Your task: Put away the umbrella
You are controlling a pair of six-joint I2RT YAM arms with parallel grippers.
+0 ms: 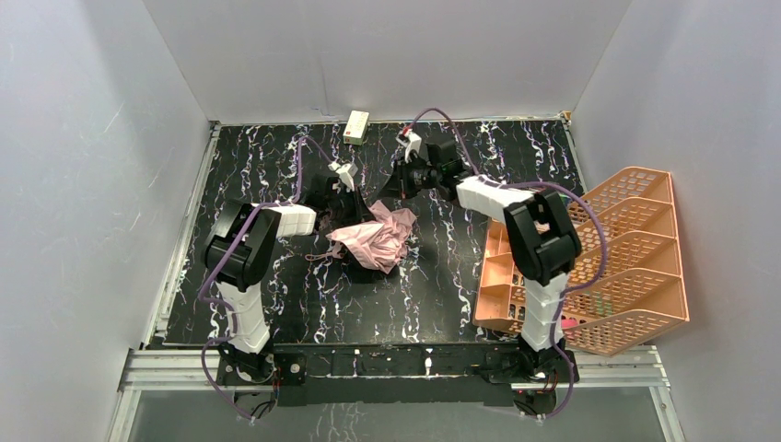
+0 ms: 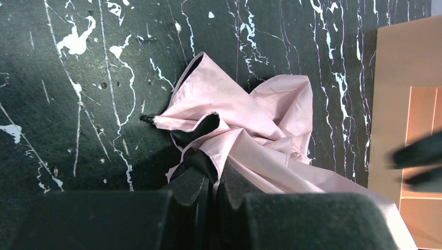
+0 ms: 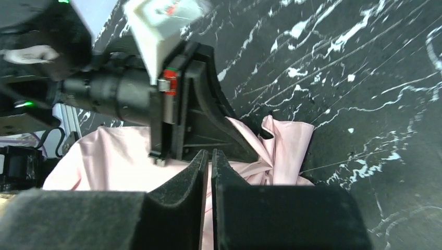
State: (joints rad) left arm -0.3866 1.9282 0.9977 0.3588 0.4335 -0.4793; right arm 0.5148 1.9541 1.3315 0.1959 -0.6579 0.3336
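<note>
Black marbled counter [image 1: 442,295], orange mesh rack [image 1: 635,267] at its right edge. Left arm [image 1: 241,253] bent at elbow, forearm reaching inward to centre; right arm [image 1: 539,235] elbow up in front of the rack, forearm stretched left and away. Umbrella [image 1: 376,238] crumpled mid-counter, pink side up, between both wrists. Left end effector [image 2: 215,172] clenched, pinching a fold of pink fabric. Right end effector [image 3: 210,156] nearly closed with a thin slit, fabric just behind; whether it pinches any is unclear. Cream box [image 1: 356,126] at far edge.
</note>
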